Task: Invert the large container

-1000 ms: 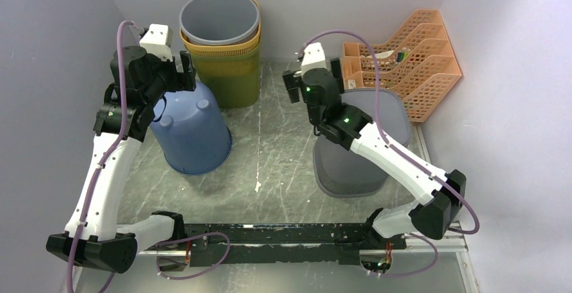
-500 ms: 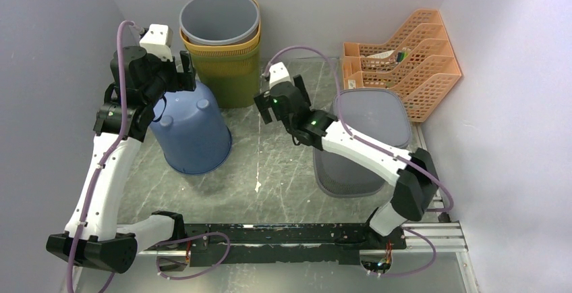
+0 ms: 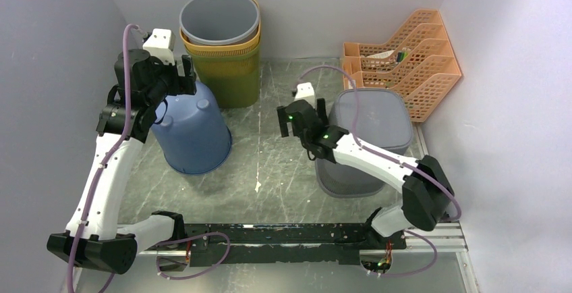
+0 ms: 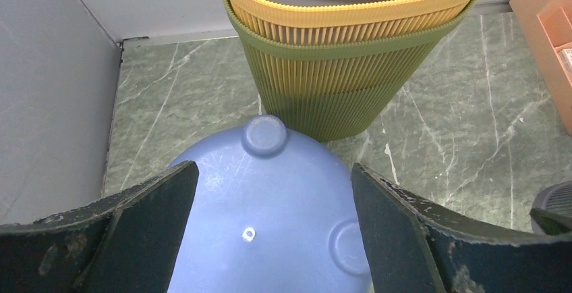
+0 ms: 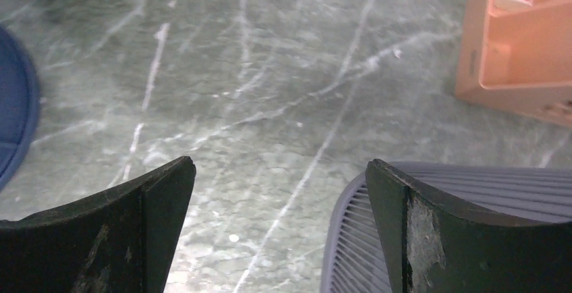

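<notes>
Left wrist view pretty much settles it: the big round blue plastic bucket [image 4: 270, 239] sits base-up at the left of the table, rim down on the marbled green-grey tabletop [image 3: 270, 165]. You can see the round moulded feet [image 4: 264, 134] poking up from its smooth, slightly scuffed, domed bottom. So I'd say the flip itself is done and we're past the let-go stage.

The left gripper [image 4: 271, 175] hangs right over that base with its jaws spread wide, one on each side, gripping nothing. For now it's just holding still there without clipping the bucket. It's a tapered shell that looks light, so a knock could shove or tip it.

The right gripper [image 5: 280, 168] is also fully spread and empty, low over bare tabletop near the middle, with the grey slatted bin [image 3: 375, 112] just to its right. That bin is rectangular with rounded corners and thin vertical ribs. It looks flat side up too, but honestly I can't tell for sure from these angles.

Right behind the bucket is a stack of round bins [image 3: 236, 70]: smooth grey inside ribbed yellow inside ribbed olive. The orange plastic file rack [image 3: 411, 63], all lattice, sits in the far right corner.
</notes>
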Controlling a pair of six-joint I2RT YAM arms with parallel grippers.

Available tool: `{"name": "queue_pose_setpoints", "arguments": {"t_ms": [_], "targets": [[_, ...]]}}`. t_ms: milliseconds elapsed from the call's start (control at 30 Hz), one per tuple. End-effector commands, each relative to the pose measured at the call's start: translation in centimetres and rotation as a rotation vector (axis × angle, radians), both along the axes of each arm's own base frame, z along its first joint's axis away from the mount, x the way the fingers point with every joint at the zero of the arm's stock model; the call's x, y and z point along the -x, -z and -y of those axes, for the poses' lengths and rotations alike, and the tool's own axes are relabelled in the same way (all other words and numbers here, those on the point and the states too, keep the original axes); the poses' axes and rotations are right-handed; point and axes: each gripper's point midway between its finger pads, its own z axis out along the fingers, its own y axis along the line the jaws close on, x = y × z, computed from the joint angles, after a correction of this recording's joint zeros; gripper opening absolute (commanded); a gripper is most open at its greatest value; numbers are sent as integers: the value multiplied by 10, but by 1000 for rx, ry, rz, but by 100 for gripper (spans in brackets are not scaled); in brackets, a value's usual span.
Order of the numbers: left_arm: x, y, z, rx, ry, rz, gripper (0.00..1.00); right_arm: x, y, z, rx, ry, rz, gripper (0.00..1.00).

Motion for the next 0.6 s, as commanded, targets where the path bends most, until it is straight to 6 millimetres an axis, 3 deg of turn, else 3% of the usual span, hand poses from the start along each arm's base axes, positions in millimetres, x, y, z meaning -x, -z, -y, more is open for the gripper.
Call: {"name": "queue_pose_setpoints", "arguments": {"t_ms": [0,100,333,567], "targets": [[0,-2,5,14,17,14,95,-1,2,36,-125,104,-14,100],[-1,-1,8,30,24,13,95,-5,8,62,-134,143,-33,100],[1,0,7,30,21,9,95,-28,14,145,-72,290,-12,100],[4,1,4,6,15,3,96,-49,17,205,-47,397,-1,100]]}}
